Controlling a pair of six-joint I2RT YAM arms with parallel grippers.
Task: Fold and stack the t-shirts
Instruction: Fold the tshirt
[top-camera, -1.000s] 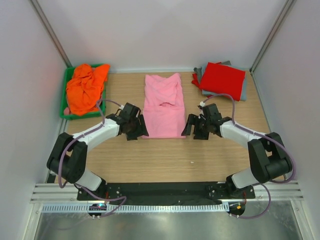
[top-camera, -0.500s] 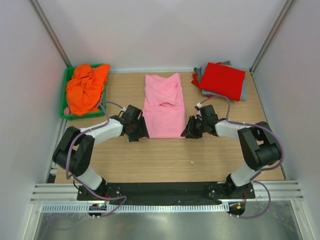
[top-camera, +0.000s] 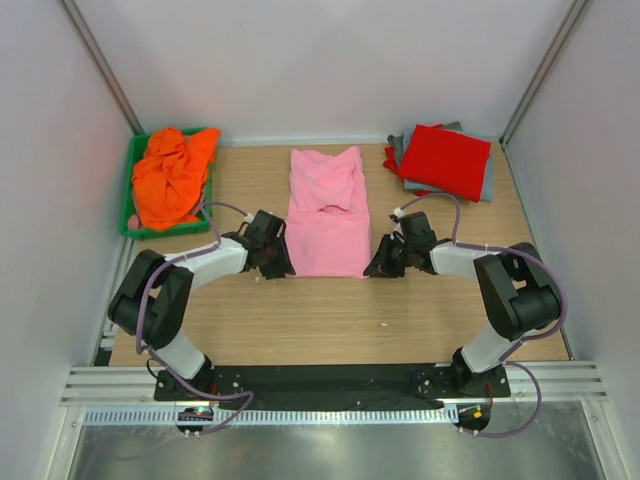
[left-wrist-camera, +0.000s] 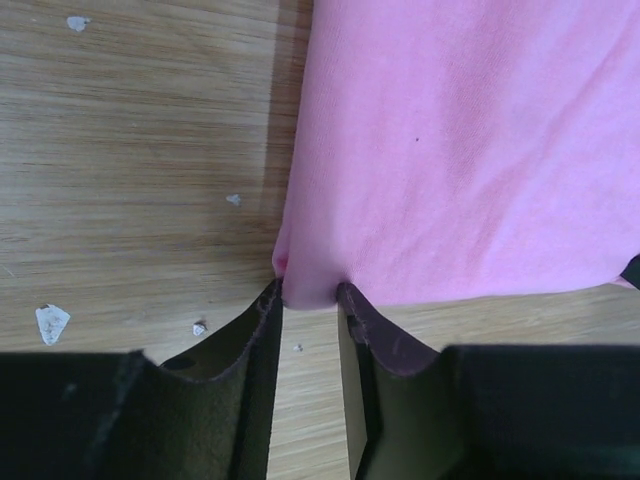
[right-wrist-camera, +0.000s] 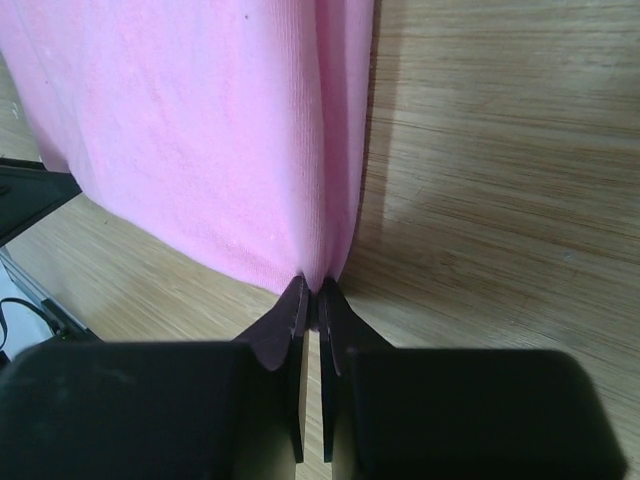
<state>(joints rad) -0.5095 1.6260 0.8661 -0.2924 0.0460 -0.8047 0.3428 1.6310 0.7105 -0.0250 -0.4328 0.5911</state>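
We see the pink t-shirt (top-camera: 325, 215) flat at centre; our left gripper (left-wrist-camera: 310, 298) is closing on its 7 o'clock corner; our right gripper (right-wrist-camera: 312, 288) clamps its 5 o'clock corner. The orange t-shirt (top-camera: 170, 180) lies at 11 o'clock.

A light wooden tabletop (top-camera: 330, 310) fills the middle, walled by plain white panels (top-camera: 320, 70) from 9 round to 3 o'clock. A green plastic crate (top-camera: 127, 205) sits at 10 o'clock. Small white flecks (left-wrist-camera: 51, 322) dot the wood. At 6 o'clock lie a black base plate (top-camera: 330, 378) and a slotted white rail (top-camera: 330, 415)
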